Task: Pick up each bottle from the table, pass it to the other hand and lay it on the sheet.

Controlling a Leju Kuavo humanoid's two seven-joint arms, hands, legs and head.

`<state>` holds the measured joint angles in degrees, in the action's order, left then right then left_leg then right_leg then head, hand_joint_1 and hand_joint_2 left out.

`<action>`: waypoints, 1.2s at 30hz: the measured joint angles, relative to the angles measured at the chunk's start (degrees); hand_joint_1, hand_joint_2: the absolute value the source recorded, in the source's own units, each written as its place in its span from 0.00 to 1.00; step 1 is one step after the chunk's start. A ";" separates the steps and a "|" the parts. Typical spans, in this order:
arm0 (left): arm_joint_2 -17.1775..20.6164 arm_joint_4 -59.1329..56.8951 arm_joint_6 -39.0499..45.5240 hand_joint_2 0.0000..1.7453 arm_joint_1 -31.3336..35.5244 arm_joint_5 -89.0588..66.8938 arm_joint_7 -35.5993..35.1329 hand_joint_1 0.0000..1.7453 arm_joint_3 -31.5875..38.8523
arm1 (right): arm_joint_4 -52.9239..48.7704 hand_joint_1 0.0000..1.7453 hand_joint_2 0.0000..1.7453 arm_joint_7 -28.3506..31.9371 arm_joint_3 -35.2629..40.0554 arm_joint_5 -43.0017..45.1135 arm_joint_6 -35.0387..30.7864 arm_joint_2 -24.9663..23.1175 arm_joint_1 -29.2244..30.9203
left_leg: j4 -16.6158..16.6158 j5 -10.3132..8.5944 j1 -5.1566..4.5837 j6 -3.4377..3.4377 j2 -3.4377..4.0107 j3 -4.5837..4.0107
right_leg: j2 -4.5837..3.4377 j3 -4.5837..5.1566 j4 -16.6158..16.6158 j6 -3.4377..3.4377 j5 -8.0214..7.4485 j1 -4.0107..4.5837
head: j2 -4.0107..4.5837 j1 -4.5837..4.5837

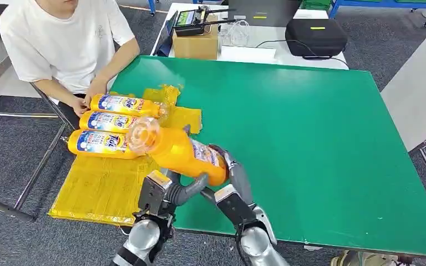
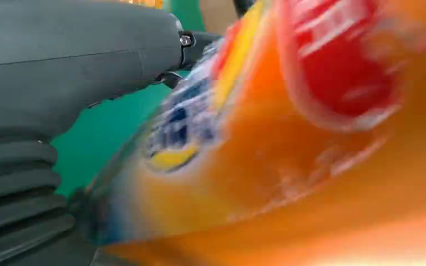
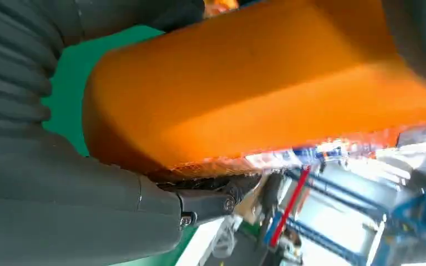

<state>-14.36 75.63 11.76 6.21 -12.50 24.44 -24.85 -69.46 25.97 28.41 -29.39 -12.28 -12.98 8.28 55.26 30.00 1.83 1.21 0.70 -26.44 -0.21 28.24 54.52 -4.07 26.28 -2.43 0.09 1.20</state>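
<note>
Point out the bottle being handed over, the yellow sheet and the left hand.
held bottle (image 1: 186, 152), head view, orange body.
yellow sheet (image 1: 97, 191), head view, bare front part.
left hand (image 1: 169, 191), head view, middle of the hand.

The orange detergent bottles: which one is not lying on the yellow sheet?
The orange detergent bottle held up between both hands, above the green table's near edge. The three other orange bottles lie side by side on the yellow sheet.

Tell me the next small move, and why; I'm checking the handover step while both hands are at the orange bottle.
Probably the right hand should let go. The orange bottle hangs above the green table with both hands on its base end, and the left hand seems to grip it from below. Three bottles already lie on the yellow sheet on the left hand's side.
</note>
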 measured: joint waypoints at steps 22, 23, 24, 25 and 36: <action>-0.30 -2.38 -9.36 1.00 3.22 15.67 -6.16 1.00 2.86 | 6.25 0.00 0.00 -0.98 3.23 -4.20 -1.66 1.09 3.52 | 0.01 -0.01 -0.02 0.00 0.01 0.00 | 0.00 0.02 -0.01 0.00 0.00 -0.02 | 0.00 -0.02; -0.46 -2.56 -9.33 1.00 3.34 16.05 -6.25 1.00 2.91 | 6.38 0.00 0.00 -0.98 3.37 -4.18 -1.73 1.09 3.52 | 0.01 -0.01 -0.02 0.00 0.01 0.00 | 0.00 0.02 0.00 0.00 0.00 -0.02 | 0.00 0.00; -0.66 -2.65 -8.96 1.00 3.40 16.79 -6.27 1.00 2.97 | 6.54 0.00 0.00 -0.98 3.46 -4.09 -1.75 1.09 3.53 | 0.01 0.00 -0.02 0.00 0.03 0.00 | -0.01 0.02 -0.01 0.00 0.00 -0.02 | 0.00 -0.04; -0.79 -2.69 -8.26 1.00 3.47 16.90 -6.25 1.00 2.99 | 6.63 0.00 0.00 -0.98 3.63 -3.98 -1.75 1.09 3.54 | 0.01 0.00 -0.02 0.00 0.04 0.00 | -0.02 0.03 0.00 0.00 0.00 -0.02 | 0.00 0.00; 0.08 -2.69 5.84 1.00 6.25 6.45 -3.30 1.00 4.74 | 7.78 0.00 0.00 1.03 4.29 -2.01 -5.16 0.79 3.52 | 0.01 -0.02 -0.01 0.00 0.02 -0.01 | -0.01 0.02 0.01 0.00 0.00 -0.01 | 0.00 -0.02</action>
<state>-14.28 72.94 17.60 12.46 -6.05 21.14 -20.11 -61.68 26.99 32.70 -31.41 -17.44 -12.20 11.80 55.26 29.98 1.82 1.21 0.73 -26.44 -0.22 28.26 54.53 -4.07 26.28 -2.44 0.09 1.18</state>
